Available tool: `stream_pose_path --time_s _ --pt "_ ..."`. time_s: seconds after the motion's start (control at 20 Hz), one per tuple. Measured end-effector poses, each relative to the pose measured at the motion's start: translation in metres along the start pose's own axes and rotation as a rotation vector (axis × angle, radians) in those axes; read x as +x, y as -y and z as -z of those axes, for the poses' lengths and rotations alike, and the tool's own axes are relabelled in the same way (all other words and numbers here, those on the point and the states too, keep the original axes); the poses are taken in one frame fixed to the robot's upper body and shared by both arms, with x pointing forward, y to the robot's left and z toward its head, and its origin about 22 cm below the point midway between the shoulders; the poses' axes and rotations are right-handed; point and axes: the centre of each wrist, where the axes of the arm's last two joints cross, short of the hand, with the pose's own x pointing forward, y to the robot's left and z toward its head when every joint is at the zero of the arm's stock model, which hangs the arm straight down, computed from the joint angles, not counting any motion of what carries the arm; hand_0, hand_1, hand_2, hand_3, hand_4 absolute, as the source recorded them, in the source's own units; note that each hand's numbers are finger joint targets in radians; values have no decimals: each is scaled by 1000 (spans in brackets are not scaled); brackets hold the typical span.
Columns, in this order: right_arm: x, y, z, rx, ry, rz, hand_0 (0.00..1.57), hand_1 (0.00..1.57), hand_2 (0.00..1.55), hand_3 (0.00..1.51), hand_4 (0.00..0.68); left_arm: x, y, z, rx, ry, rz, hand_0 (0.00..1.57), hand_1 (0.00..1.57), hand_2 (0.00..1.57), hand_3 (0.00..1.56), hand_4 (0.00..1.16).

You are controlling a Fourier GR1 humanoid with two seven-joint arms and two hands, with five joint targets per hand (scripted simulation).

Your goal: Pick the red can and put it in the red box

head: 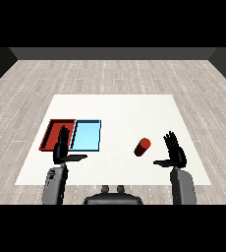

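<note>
Plainly, we see the red can [142, 147] standing upright on the white table [120, 106], well apart from the red tray [51, 132], with the light blue tray [87, 135] between them; a standing can may tip, so we judge that a touch from one side could knock it over before fingers close round it. We also see a long carry ahead — the can must cross over the blue tray, and setting it down early would land it in the wrong one. Our right hand [176, 152] stands near the can, fingers straight and thumb spread, touching nothing; our left hand [62, 150] hovers at the near edge of the trays, likewise spread and holding nothing — the can is not yet grasped.
</note>
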Motion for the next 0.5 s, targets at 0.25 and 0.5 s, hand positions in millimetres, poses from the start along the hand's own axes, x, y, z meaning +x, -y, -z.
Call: stream_pose_path --time_s 0.25,0.5 --pt "-11 -5 9 -2 -21 25 0 0 0 0 0 -5 -2 -2 1 -9 -17 0 0 0 0 0" --pt "-27 -11 20 -5 -42 49 0 0 0 0 0 0 2 -6 9 0 -30 0 0 0 0 0"
